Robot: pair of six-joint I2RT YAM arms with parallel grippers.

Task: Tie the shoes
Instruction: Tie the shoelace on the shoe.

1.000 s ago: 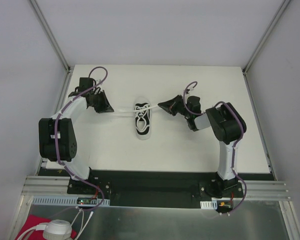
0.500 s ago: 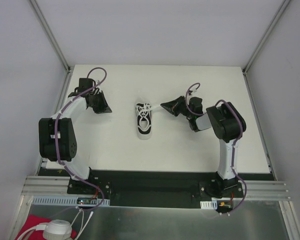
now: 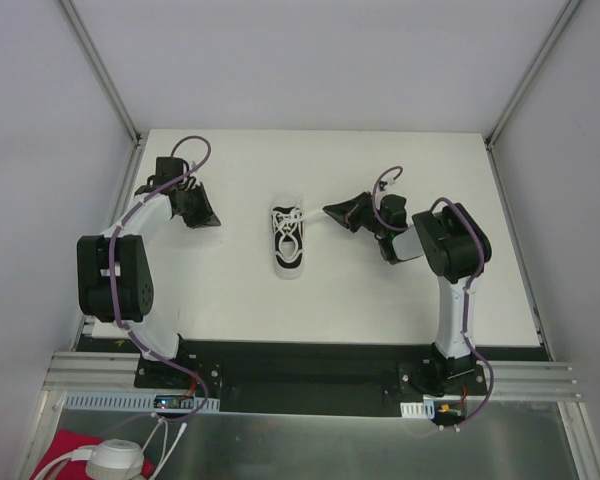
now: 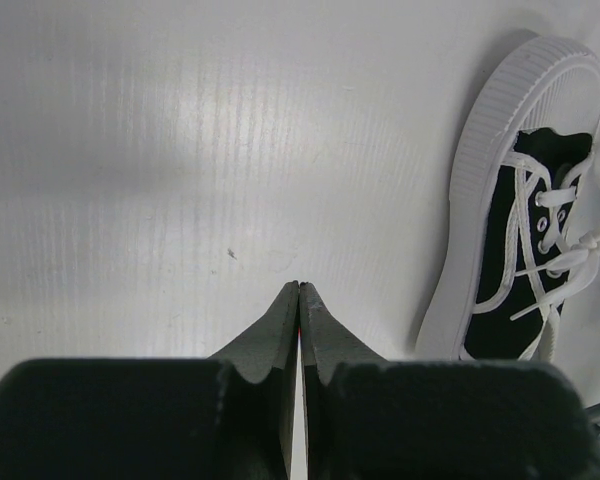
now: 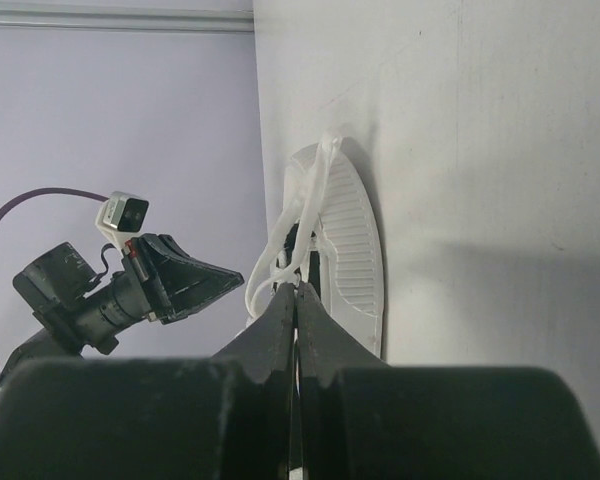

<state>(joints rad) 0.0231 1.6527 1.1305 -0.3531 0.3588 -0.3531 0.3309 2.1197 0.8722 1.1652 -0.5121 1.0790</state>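
Right gripper [image 5: 296,292]: fingers pressed together and pinching a strand of lace [image 3: 285,216] at the tips. The strand runs from the tips straight across to the shoe [image 3: 287,248].

Left gripper [image 4: 299,294]: fingers together with nothing between them. Tips are over bare table [image 3: 380,290], not touching it.

Shoe: black upper with a white ribbed rim, lying mid-table between the two grippers. Its long axis runs near-to-far. The right gripper is near it and the left gripper is clearly apart from it. The rest of the lace is bunched in loose loops over the far half of the shoe, with criss-cross rows showing on the black upper in the left wrist view. Any brand mark on the shoe isn't legible.

Extras:
- A purple cable [image 3: 193,150] loops over the left wrist, and a similar one runs along the right arm.
- A white camera block [image 5: 126,212] sits on the left wrist, seen from the right wrist view. Any print on it is too small to read.
- A red cloth [image 3: 65,450] lies off the table at the near-left corner, below the arm bases.
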